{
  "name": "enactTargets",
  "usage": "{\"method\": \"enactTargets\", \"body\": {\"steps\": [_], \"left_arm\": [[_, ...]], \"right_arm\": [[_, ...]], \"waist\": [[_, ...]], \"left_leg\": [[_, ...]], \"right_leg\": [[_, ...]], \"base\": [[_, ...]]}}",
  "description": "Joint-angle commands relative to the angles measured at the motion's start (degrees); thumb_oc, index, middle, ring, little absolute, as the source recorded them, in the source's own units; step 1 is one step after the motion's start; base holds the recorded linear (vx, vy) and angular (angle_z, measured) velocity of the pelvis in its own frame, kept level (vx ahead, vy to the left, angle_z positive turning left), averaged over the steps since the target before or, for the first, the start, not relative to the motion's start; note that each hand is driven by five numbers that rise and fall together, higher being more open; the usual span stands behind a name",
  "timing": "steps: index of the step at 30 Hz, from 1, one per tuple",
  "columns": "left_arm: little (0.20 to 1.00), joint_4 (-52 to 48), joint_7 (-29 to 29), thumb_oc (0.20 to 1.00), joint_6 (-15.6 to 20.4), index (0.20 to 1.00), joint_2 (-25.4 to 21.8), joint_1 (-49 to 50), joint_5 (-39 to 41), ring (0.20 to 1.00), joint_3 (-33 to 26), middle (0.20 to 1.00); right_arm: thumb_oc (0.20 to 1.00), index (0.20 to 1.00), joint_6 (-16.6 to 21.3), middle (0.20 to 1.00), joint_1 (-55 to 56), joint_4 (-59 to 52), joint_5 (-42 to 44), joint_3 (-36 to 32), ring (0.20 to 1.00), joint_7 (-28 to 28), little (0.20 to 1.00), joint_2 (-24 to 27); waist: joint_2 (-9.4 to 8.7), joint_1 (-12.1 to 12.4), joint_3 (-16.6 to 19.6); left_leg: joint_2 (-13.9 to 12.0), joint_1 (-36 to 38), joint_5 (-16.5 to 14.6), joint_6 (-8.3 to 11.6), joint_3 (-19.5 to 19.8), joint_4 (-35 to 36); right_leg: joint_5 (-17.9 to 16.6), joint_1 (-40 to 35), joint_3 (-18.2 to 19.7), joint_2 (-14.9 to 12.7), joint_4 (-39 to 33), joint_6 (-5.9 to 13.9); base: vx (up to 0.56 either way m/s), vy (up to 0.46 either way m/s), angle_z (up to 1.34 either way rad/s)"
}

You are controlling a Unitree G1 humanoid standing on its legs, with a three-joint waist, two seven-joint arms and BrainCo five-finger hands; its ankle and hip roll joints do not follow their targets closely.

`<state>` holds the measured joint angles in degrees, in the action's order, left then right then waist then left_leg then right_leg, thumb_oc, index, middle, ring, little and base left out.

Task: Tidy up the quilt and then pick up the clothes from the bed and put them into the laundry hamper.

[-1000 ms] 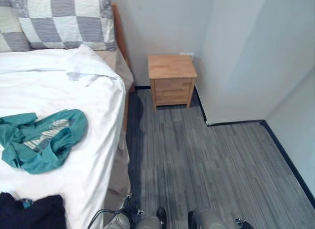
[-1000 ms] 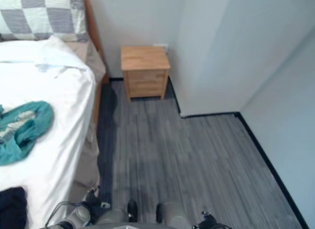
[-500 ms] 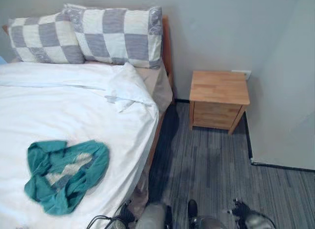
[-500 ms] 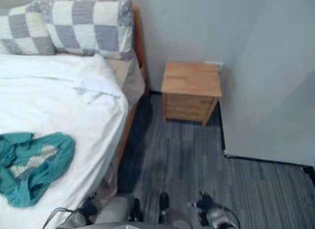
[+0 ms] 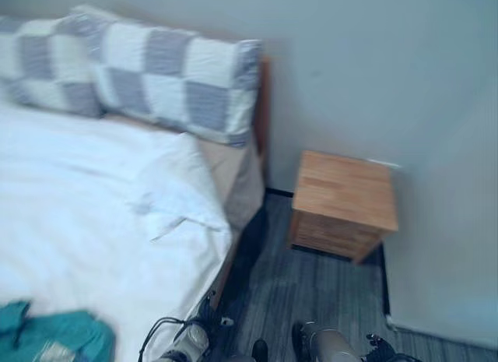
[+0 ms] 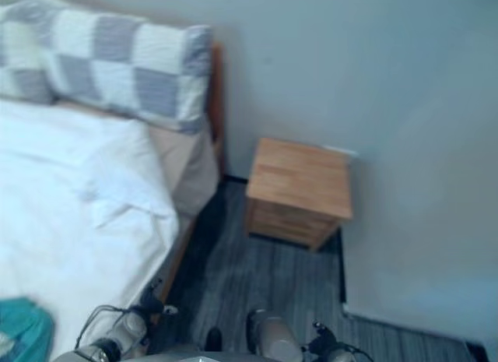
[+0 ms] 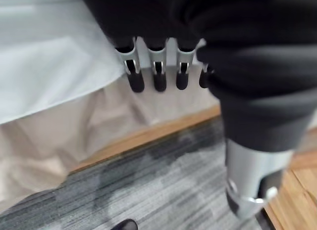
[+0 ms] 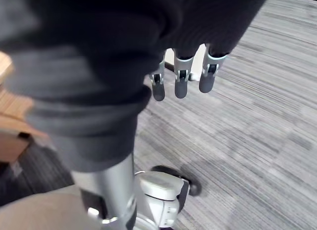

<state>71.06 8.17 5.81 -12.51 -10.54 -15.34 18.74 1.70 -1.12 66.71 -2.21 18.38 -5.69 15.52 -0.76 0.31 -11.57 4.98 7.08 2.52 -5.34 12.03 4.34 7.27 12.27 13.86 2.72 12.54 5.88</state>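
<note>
Left eye view: the bed [image 5: 241,171] runs in from the view's left, its far side and foot cut off by the frame.
Quilt: the white quilt [image 5: 70,206] covers the bed, with a rumpled, folded-back corner [image 5: 175,195] near the bedside edge, just short of the pillows.
Pillows: two grey-and-white checked pillows [image 5: 175,82] lean at the head of the bed; the farther one is cut off at the frame edge.
Clothes: a teal garment [image 5: 54,342] lies on the quilt at the near end of the bed, only partly in frame, so its shape is hard to make out.
Nightstand: a wooden nightstand [image 5: 342,206] stands on the grey striped floor [image 5: 327,288] beside the head of the bed, against the wall [image 5: 373,74], apart from the bed frame.
Left hand: in the left wrist view the left hand [image 7: 163,67] hangs beside the bed, fingers [image 7: 134,71] straight and relaxed, holding nothing; past them show the quilt's edge, the beige bed skirt [image 7: 99,121] and the wooden bed rail above the floor.
Right hand: in the right wrist view the right hand [image 8: 188,71] hangs over the floor away from the bed, fingers [image 8: 179,81] loose and straight, empty; the thumb sticks out of the dark cover.
Hard to tell: whether the quilt's far side lies flat.
</note>
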Motion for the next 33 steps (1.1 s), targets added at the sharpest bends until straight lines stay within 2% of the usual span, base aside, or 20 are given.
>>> {"method": "enactTargets", "body": {"steps": [1, 2, 3, 5, 6, 7, 8, 10, 11, 12, 14, 16, 17, 18, 19, 20, 22, 25, 30, 33], "left_arm": [[1.0, 0.0, 1.3, 1.0, 0.2, 1.0, -2.5, 1.3, 2.7, 1.0, -0.1, 1.0], [1.0, 0.5, 1.2, 1.0, -0.1, 1.0, -3.0, 1.3, 2.1, 1.0, 0.1, 1.0], [1.0, 0.9, 1.3, 1.0, -0.2, 1.0, -3.5, 1.6, 2.3, 1.0, -0.2, 1.0], [1.0, 1.0, 1.3, 1.0, -0.2, 1.0, -3.7, 2.0, 2.7, 1.0, -0.8, 1.0], [1.0, 1.9, 1.6, 1.0, -0.3, 1.0, -4.1, 2.9, 3.7, 1.0, -1.9, 1.0], [1.0, 1.9, 1.6, 1.0, -0.3, 1.0, -4.1, 3.0, 3.7, 1.0, -1.9, 1.0], [1.0, 1.7, 0.9, 1.0, -0.5, 1.0, -4.1, 2.8, 3.9, 1.0, -1.6, 1.0], [1.0, 1.3, 0.2, 1.0, -0.9, 1.0, -4.7, 2.1, 2.5, 1.0, -0.9, 1.0], [1.0, 0.5, 0.0, 1.0, -1.0, 1.0, -5.4, 2.2, 1.7, 1.0, -1.0, 1.0], [1.0, -0.4, 0.0, 1.0, -1.0, 1.0, -6.3, 2.7, 1.2, 1.0, -1.4, 1.0], [1.0, -1.2, -0.8, 1.0, -1.1, 1.0, -6.7, 3.8, 0.0, 1.0, -1.4, 1.0], [1.0, -1.4, -1.2, 1.0, -1.4, 1.0, -7.2, 4.7, -1.0, 1.0, -1.4, 1.0], [1.0, -1.6, -1.8, 1.0, -1.1, 1.0, -7.5, 5.8, -2.1, 1.0, -1.7, 1.0], [1.0, -1.3, -2.0, 1.0, -1.2, 1.0, -7.9, 5.6, -3.0, 1.0, -1.6, 1.0], [1.0, -1.3, -2.0, 1.0, -1.2, 1.0, -7.8, 5.6, -3.0, 1.0, -1.5, 1.0], [1.0, -0.5, -1.8, 1.0, -0.9, 1.0, -9.1, 5.3, -4.7, 1.0, -1.4, 1.0], [1.0, -0.4, -1.9, 1.0, -0.6, 1.0, -9.7, 4.7, -4.6, 1.0, -1.4, 1.0], [1.0, -0.6, -2.6, 1.0, 0.7, 1.0, -11.7, 2.9, -3.3, 1.0, 0.3, 1.0], [1.0, -2.5, -1.7, 1.0, 1.5, 1.0, -12.2, 2.4, -0.9, 1.0, 0.7, 1.0], [1.0, -5.0, -0.8, 1.0, 2.6, 1.0, -10.7, 1.7, 0.6, 1.0, 3.8, 1.0]], "right_arm": [[1.0, 1.0, 1.2, 1.0, -4.1, -0.6, 0.9, -1.6, 1.0, -0.5, 1.0, 1.1], [1.0, 1.0, 0.7, 1.0, -3.2, -0.1, 1.0, -2.1, 1.0, -0.6, 1.0, 1.3], [1.0, 1.0, 0.9, 1.0, -3.2, 0.1, 1.5, -2.6, 1.0, -0.9, 1.0, 1.4], [1.0, 1.0, 1.0, 1.0, -3.7, 0.1, 1.9, -2.8, 1.0, -0.7, 1.0, 1.4], [1.0, 1.0, 1.3, 1.0, -4.4, 0.2, 3.0, -3.0, 1.0, -0.4, 1.0, 2.1], [1.0, 1.0, 1.3, 1.0, -4.4, 0.2, 3.0, -3.0, 1.0, -0.4, 1.0, 2.1], [1.0, 1.0, 1.6, 1.0, -4.6, -0.2, 3.7, -5.0, 1.0, -0.9, 1.0, 5.0], [1.0, 1.0, 2.3, 1.0, -4.8, -1.4, 5.6, -7.7, 1.0, -2.2, 1.0, 8.1], [1.0, 1.0, 2.6, 1.0, -5.1, -2.4, 6.5, -9.3, 1.0, -3.3, 1.0, 9.7], [1.0, 1.0, 3.0, 1.0, -4.4, -4.6, 7.0, -11.0, 1.0, -4.4, 1.0, 11.5], [1.0, 1.0, 3.4, 1.0, -2.2, -10.0, 6.5, -16.8, 1.0, -6.5, 1.0, 16.8], [1.0, 1.0, 3.1, 1.0, -1.2, -14.8, 5.1, -19.1, 1.0, -7.6, 1.0, 19.5], [1.0, 1.0, 3.5, 1.0, 0.7, -26.1, 1.3, -23.4, 1.0, -9.4, 1.0, 23.8], [1.0, 1.0, 3.7, 1.0, 0.2, -28.8, 0.3, -24.7, 1.0, -10.3, 1.0, 25.3], [1.0, 1.0, 3.6, 1.0, 0.3, -28.9, 0.3, -24.8, 1.0, -10.2, 1.0, 25.3], [1.0, 1.0, 4.3, 1.0, -3.0, -32.6, -1.2, -25.5, 1.0, -11.8, 1.0, 28.7], [1.0, 1.0, 4.5, 1.0, -4.7, -33.2, -1.8, -25.4, 1.0, -12.4, 1.0, 30.6], [1.0, 1.0, 4.6, 1.0, -12.8, -32.4, -2.2, -23.0, 1.0, -13.5, 1.0, 36.8], [1.0, 1.0, 3.5, 1.0, -25.0, -31.2, -3.0, -16.2, 1.0, -14.0, 1.0, 39.7], [1.0, 1.0, 3.1, 1.0, -39.6, -28.7, -3.3, -6.9, 1.0, -14.3, 1.0, 41.5]], "waist": [[-1.34, 0.9, -1.2], [-2.51, 2.2, -1.3], [-3.33, 2.4, -1.3], [-3.74, 2.0, -1.5], [-4.18, 2.6, -1.4], [-4.2, 2.5, -1.4], [-4.12, 2.4, -2.2], [-4.22, 0.5, -2.7], [-4.5, -0.2, -3.1], [-4.43, -1.0, -3.1], [-2.35, -2.6, -2.2], [-1.75, -3.1, -1.9], [-1.42, -4.0, -2.4], [-1.55, -4.9, -3.6], [-1.62, -4.8, -3.5], [-1.18, -4.8, -4.4], [-1.04, -4.4, -4.6], [-1.73, -3.1, -4.9], [-1.63, -0.9, -5.2], [1.05, 0.4, -7.6]], "left_leg": [[-3.8, 1.6, -5.9, 5.51, -0.6, -0.8], [-4.4, 1.6, -7.8, 6.7, 0.8, -2.2], [-4.5, 1.9, -8.2, 7.09, 2.4, -2.7], [-5.4, 1.2, -7.9, 7.75, 4.3, -3.3], [-7.1, -0.9, -7.6, 9.29, 6.7, -5.7], [-7.1, -1.1, -7.6, 9.3, 6.9, -5.7], [-7.1, -6.2, -6.5, 9.41, 2.1, -8.4], [-9.0, -8.4, -7.7, 8.87, -15.8, -11.7], [-9.4, -9.7, -8.9, 8.39, -22.5, -15.3], [-9.5, -11.1, -9.0, 8.48, -26.9, -17.6], [-10.4, -9.2, -7.4, 8.53, -35.0, -12.9], [-9.9, -7.9, -6.9, 8.02, -35.0, -10.0], [-9.5, -6.2, -5.8, 7.17, -31.9, -5.0], [-9.7, -5.7, -5.3, 6.9, -31.7, -3.7], [-9.6, -5.8, -5.2, 6.86, -31.8, -3.5], [-10.3, -5.4, -4.0, 7.17, -30.4, -1.3], [-10.3, -4.9, -4.0, 7.41, -29.5, -0.8], [-10.1, -4.9, -4.5, 8.22, -26.0, -0.5], [-10.0, -7.0, -3.1, 9.03, -24.3, -1.8], [-11.2, -10.2, -0.5, 10.21, -22.6, -0.8]], "right_leg": [[-7.2, -3.7, 12.1, -2.3, -7.1, 4.88], [-7.6, -4.9, 13.3, -4.8, -10.8, 4.91], [-8.5, -5.3, 11.5, -5.8, -10.9, 4.75], [-9.4, -6.1, 9.7, -6.0, -12.2, 4.89], [-9.3, -8.6, 5.7, -6.6, -14.7, 3.77], [-9.3, -8.6, 5.5, -6.6, -14.7, 3.77], [-8.4, -11.5, -0.4, -8.8, -16.5, 2.74], [-7.4, -13.5, -8.0, -10.9, -17.2, 2.54], [-7.3, -13.5, -10.8, -11.4, -16.8, 2.35], [-6.9, -12.8, -12.9, -11.4, -15.8, 2.03], [-4.9, -13.8, -18.8, -10.5, -14.5, 2.38], [-4.6, -12.4, -20.4, -10.4, -10.9, 2.42], [-4.7, -6.9, -22.6, -10.9, 0.7, 3.67], [-7.0, -3.3, -21.2, -10.9, 6.0, 5.53], [-6.8, -2.9, -21.1, -11.0, 6.4, 5.58], [-7.3, 0.7, -14.7, -8.6, 7.3, 7.16], [-6.6, 0.2, -11.8, -8.1, 4.1, 7.12], [-6.9, -2.7, -6.4, -11.2, -8.3, 5.81], [-8.6, -2.8, -7.8, -11.5, -9.8, 5.52], [-8.2, -0.4, -9.5, -10.3, -9.5, 4.49]], "base": [[0.23, -0.295, 2.24], [0.23, -0.361, 2.28], [0.28, -0.542, 1.06], [0.15, -0.425, 1.55], [0.1, -0.323, 1.9], [0.08, -0.481, 1.79], [-0.04, -0.222, 1.19], [-0.14, -0.219, 2.19], [-0.24, -0.142, 2.46], [-0.17, -0.074, 1.76], [-0.01, -0.031, 1.68], [0.02, 0.028, 1.44], [-0.07, 0.016, 0.98], [-0.07, 0.017, 0.52], [-0.14, -0.033, 0.45], [-0.04, -0.078, 0.68], [-0.01, -0.137, 0.64], [0.03, -0.189, 0.63], [0.02, -0.195, 0.59], [-0.07, -0.156, 0.39]]}}
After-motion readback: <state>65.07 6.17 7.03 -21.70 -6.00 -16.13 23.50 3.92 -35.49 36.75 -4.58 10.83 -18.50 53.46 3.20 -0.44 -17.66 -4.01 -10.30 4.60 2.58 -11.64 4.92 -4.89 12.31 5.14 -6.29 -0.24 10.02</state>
